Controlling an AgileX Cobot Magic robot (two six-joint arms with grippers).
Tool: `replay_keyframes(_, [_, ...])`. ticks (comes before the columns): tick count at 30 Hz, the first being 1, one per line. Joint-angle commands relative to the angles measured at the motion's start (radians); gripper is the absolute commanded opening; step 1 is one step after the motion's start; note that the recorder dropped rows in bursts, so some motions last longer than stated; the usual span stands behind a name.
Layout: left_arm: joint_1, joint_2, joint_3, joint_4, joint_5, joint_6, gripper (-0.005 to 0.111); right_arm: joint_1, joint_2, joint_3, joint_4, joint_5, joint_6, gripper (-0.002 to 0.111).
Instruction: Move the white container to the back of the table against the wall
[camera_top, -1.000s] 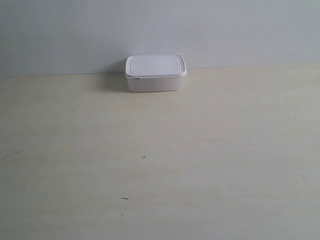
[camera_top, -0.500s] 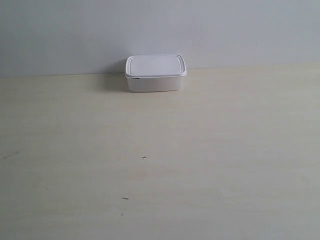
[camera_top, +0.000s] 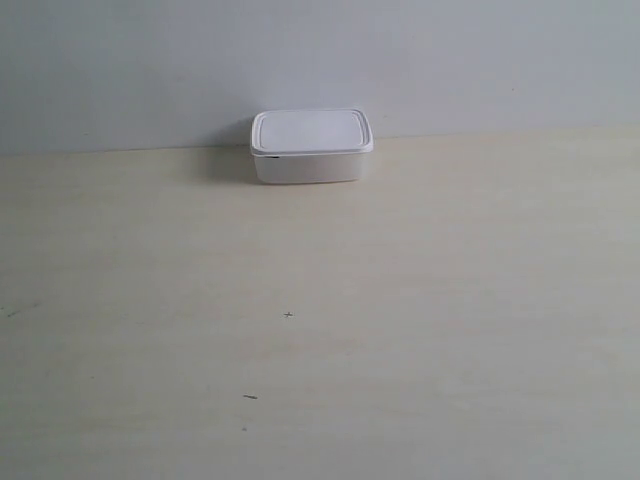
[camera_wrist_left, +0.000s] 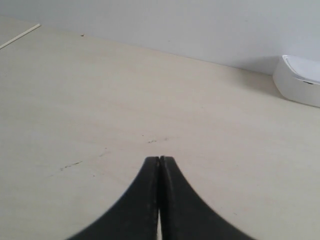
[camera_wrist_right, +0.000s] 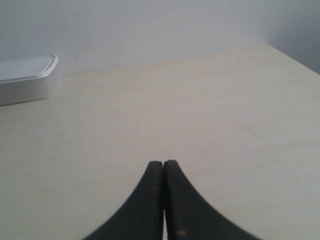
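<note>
By the wall (camera_top: 320, 60) sits the lidded, round-cornered white container (camera_top: 311, 146); left fingers (camera_wrist_left: 142, 200) and right fingers (camera_wrist_right: 145, 200) clenched empty.

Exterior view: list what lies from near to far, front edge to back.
Near to far: short dark mark on the table → small cross mark → white container → wall.

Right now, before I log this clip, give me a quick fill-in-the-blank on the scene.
The white container stands at the ____ of the table, by the wall.
On the left gripper the jaws are ____.
The right gripper holds ____.
Missing words: back; shut; nothing.
</note>
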Motion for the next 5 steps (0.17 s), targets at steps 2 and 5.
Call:
replay_keyframes(2, [-0.006,-0.006,0.003,-0.003,-0.002,0.006,0.000,-0.007,-0.006,0.005,0.000,-0.004,-0.011,0.000])
replay_keyframes(5, [-0.006,-0.006,0.003,-0.003,-0.002,0.006,0.000,-0.007,-0.006,0.005,0.000,-0.004,-0.011,0.000])
